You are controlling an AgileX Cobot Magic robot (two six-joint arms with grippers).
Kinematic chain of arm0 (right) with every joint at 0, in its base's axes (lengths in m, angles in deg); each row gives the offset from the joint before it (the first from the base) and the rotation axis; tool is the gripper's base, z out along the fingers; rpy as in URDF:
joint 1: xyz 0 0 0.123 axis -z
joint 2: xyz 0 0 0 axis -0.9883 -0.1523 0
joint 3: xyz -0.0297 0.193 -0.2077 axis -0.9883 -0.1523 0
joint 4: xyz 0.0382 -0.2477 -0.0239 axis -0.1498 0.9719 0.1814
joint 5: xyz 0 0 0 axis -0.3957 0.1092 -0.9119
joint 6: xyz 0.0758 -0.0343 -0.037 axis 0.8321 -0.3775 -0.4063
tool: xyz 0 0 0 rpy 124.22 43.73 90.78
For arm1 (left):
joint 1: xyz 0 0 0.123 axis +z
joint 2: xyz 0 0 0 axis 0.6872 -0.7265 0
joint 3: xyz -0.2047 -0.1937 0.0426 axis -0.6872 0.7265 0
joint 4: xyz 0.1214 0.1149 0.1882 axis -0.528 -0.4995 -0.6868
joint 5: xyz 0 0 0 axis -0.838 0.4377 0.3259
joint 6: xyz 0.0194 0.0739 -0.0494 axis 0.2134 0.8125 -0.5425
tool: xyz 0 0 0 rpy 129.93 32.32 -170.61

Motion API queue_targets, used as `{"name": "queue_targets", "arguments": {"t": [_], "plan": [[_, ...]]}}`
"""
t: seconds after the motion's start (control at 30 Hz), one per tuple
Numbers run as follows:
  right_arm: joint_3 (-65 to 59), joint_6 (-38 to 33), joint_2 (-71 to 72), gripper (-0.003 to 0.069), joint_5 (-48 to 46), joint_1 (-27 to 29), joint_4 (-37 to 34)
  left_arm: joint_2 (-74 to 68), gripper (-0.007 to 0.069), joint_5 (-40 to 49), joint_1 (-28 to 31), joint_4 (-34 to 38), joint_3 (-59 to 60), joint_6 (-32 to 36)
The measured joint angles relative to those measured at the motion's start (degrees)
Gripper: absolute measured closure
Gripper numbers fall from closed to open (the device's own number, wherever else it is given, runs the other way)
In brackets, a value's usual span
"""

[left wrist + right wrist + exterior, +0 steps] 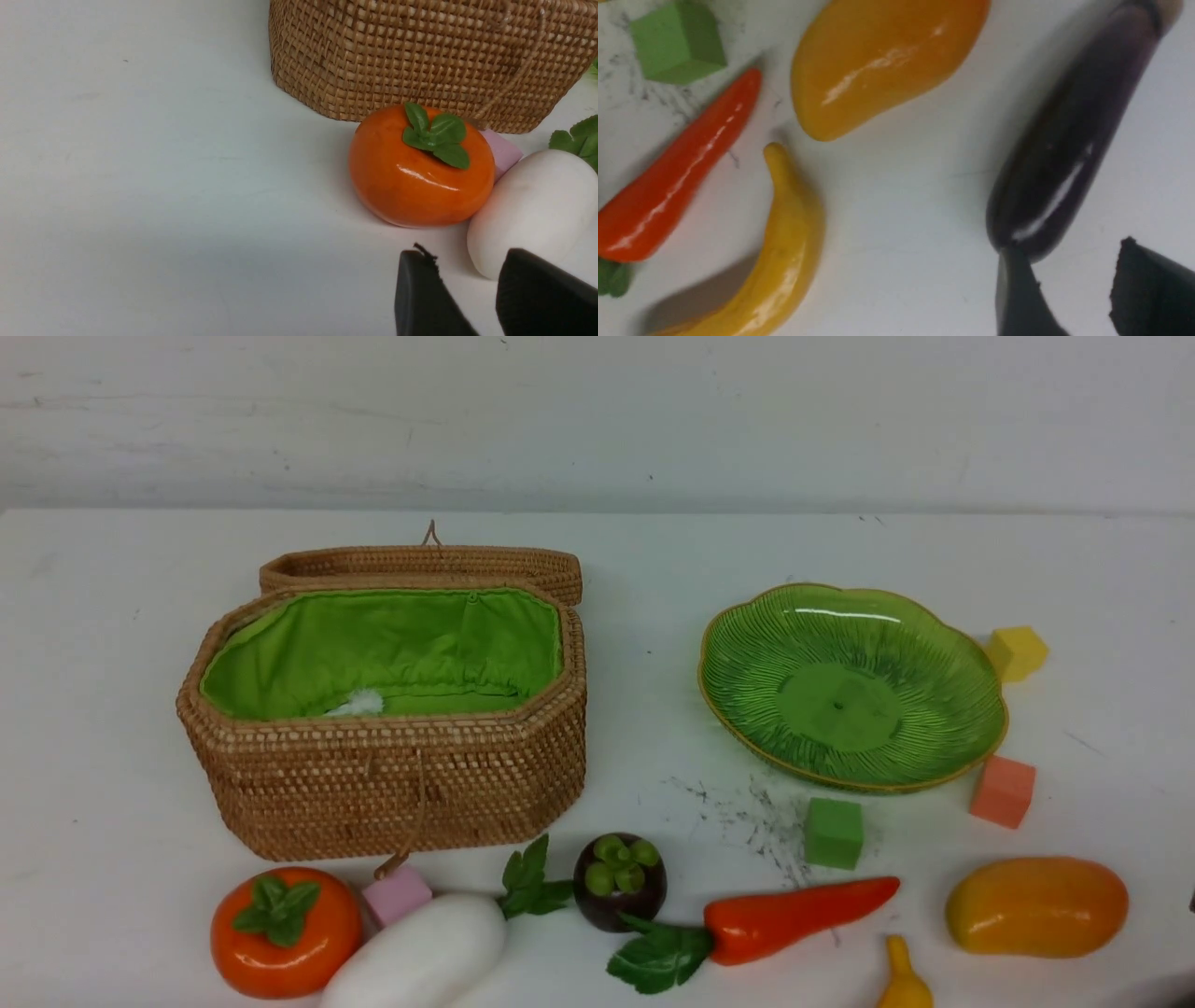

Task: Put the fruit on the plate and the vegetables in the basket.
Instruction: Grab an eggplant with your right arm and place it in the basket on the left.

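Standing parted and empty, left tool [467, 263] faces the radish [532, 205], right tool [1066, 254] (likewise parted) perhaps touching the eggplant [1069, 140].

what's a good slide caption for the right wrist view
Open fingers beside an eggplant, with mango, banana, carrot and green cube nearby.

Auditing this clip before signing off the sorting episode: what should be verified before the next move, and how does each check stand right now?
1. The lid of the basket folded back, lining exposed: ok.
2. The plate bare, ready for fruit: ok.
3. The right tool open, holding nothing: ok.
4. The eggplant centred in the right tool: not ok; its end lies beside one finger.
5. The left tool open and empty, near the persimmon and radish: ok.
6. The white tuft inside the basket: cannot tell what it is.
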Motion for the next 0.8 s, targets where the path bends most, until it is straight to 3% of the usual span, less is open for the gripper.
{"name": "queue_targets", "arguments": {"t": [0.17,0.3,0.63,0.8], "plan": [[-0.07,4.24,-8.04,0.0166,2.38,3.48,0.15,0.0,0.0386,0.0,0.0,0.0,0.0,0.0],[-0.07,5.89,-13.12,0.0101,5.5,6.1,0.15,0.0,0.0386,0.0,0.0,0.0,0.0,0.0],[-0.07,6.54,-25.49,0.0104,14.15,6.64,0.45,0.0,0.0386,0.0,0.0,0.0,0.0,0.0],[-0.07,6.54,-29.9,0.0186,14.92,6.64,1.54,0.0,0.0386,0.0,0.0,0.0,0.0,0.0]]}}
